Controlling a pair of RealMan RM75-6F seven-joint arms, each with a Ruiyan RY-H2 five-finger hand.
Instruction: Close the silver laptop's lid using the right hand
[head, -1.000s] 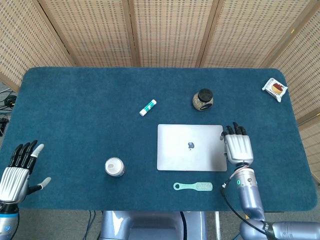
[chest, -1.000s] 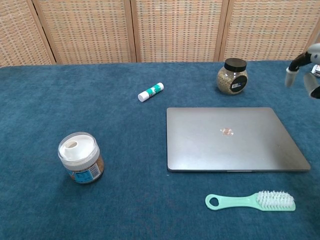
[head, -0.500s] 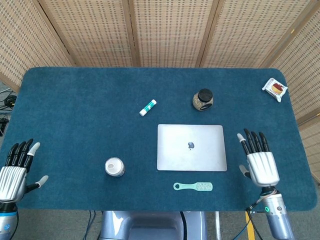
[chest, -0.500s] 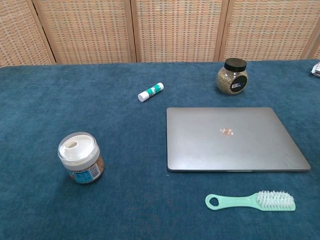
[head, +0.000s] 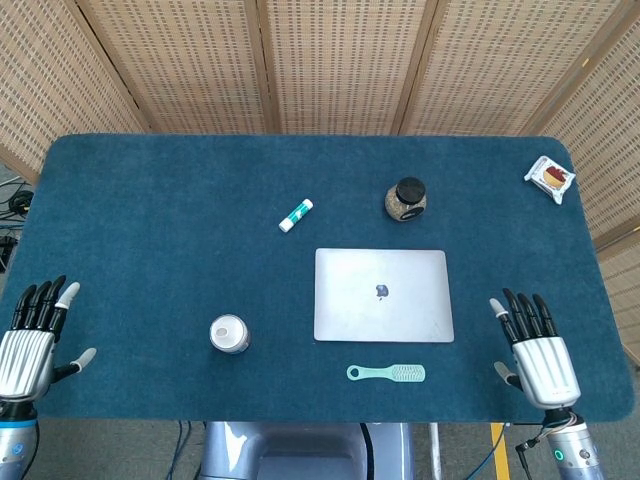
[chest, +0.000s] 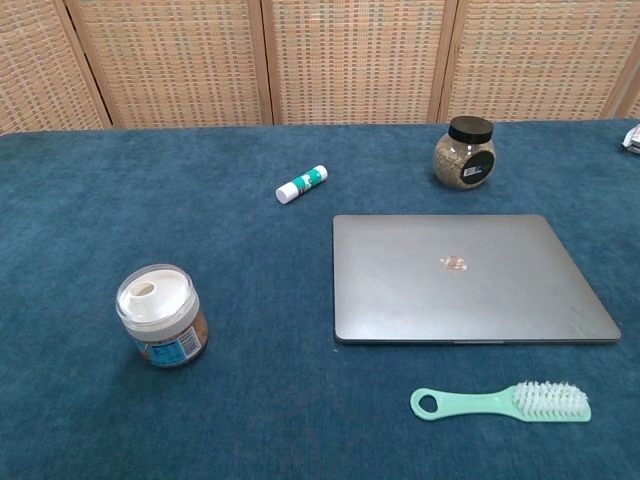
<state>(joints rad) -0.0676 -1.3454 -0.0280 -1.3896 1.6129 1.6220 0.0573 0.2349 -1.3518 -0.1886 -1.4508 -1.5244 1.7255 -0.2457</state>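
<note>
Laptop (head: 383, 295): one, lid shut, lying flat mid-table, well left of the right hand (head: 540, 352), whose fingers are spread and empty. Left hand (head: 32, 342) likewise spread. One brush (head: 388, 373), two jars (head: 407, 199) (head: 229, 334), one tube (head: 296, 214), one packet (head: 550, 178).

No readable words or numbers are showing anywhere on the table. The closed laptop (chest: 470, 278) is displaying only a small logo mark at the centre of its lid, with no lettering around it. The jar (chest: 160, 316) at the laptop's 9 o'clock is carrying a blue label, its print too small to make out. The glue stick (chest: 302, 184) at 11 o'clock is wearing a green and white wrapper with illegible markings. The dark-lidded jar (chest: 465, 152) at 12 o'clock is showing a dark tag, unreadable.
</note>
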